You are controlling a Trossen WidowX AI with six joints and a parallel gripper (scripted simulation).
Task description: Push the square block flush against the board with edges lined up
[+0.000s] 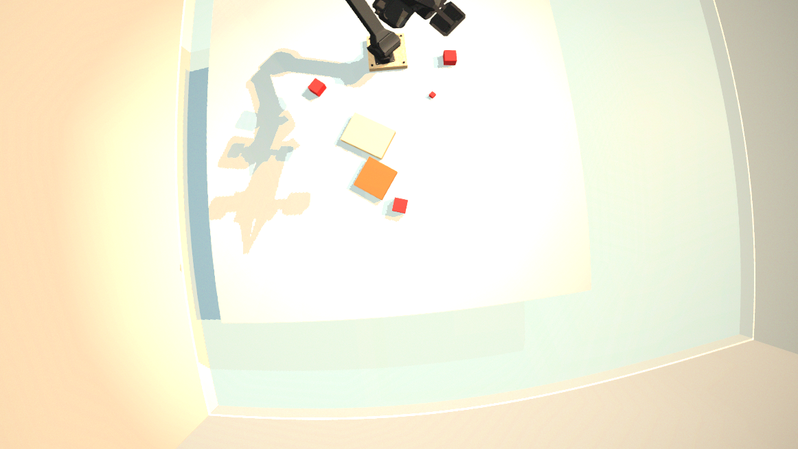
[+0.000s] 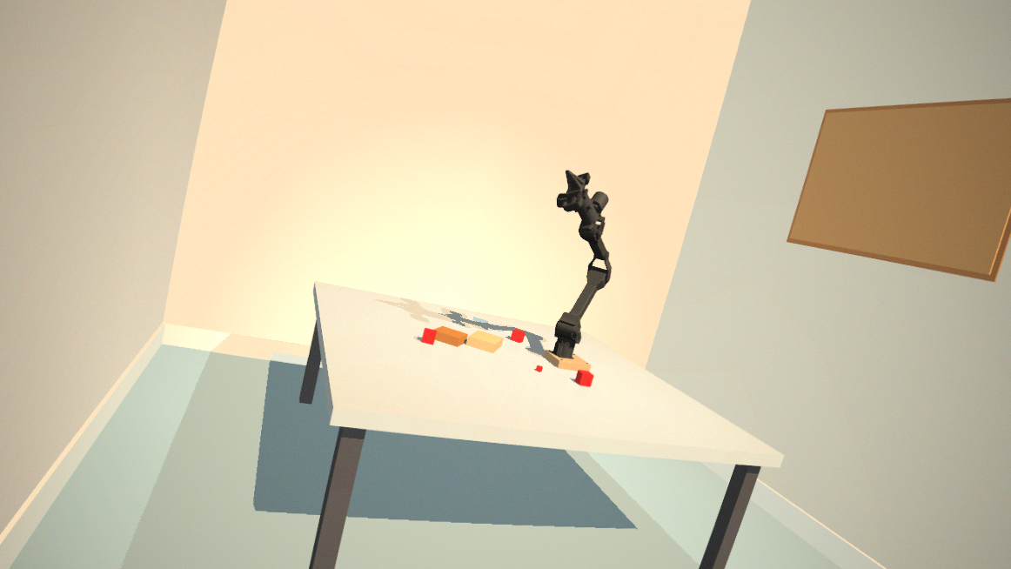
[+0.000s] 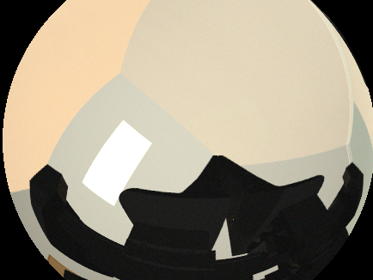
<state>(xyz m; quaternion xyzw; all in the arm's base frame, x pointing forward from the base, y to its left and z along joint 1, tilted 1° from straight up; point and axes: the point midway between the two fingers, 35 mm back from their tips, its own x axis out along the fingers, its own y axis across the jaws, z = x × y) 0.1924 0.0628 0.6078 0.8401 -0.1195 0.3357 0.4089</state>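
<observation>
The orange square block [image 1: 375, 178] [image 2: 450, 335] lies flat on the table. The cream rectangular board [image 1: 367, 136] [image 2: 485, 342] lies beside it, nearer the arm's base. In the top view their facing sides run nearly parallel with a thin gap, and the block is offset right, past the board's lower corner. My gripper [image 2: 567, 173] [image 3: 217, 156] is shut and empty, raised high above the table and far from both. Its fingertips meet in the wrist view; they are not visible in the top view.
A red cube [image 1: 400, 204] [image 2: 428, 336] stands close to the block's lower right corner. Another red cube [image 1: 316, 87] [image 2: 518, 335] stands left of the board. A third red cube [image 1: 450, 57] [image 2: 584, 378] and a tiny red cube [image 1: 432, 95] [image 2: 538, 368] are right of the base.
</observation>
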